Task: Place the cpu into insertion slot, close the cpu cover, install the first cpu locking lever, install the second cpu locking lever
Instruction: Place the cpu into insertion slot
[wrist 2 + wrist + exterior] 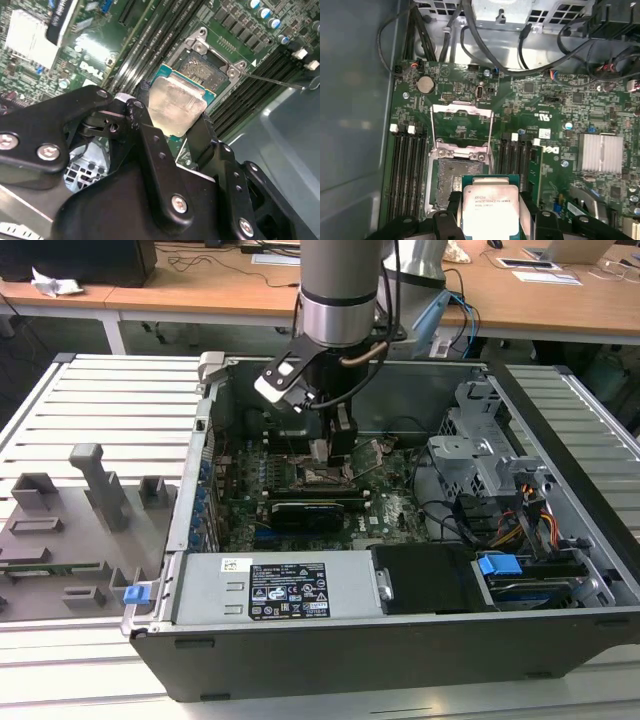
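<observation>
— Chip (490,212)?
— Pinched by two edges in the end effector (490,220), above the board (520,107), not yet seated.
— Socket (456,175)?
— Bare, cover (462,111) swung open; just beside chip, about six o'clock from it in the exterior view.

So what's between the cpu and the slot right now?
Nothing: in the first wrist view the cpu hangs right by the open slot, no object between them.
</observation>
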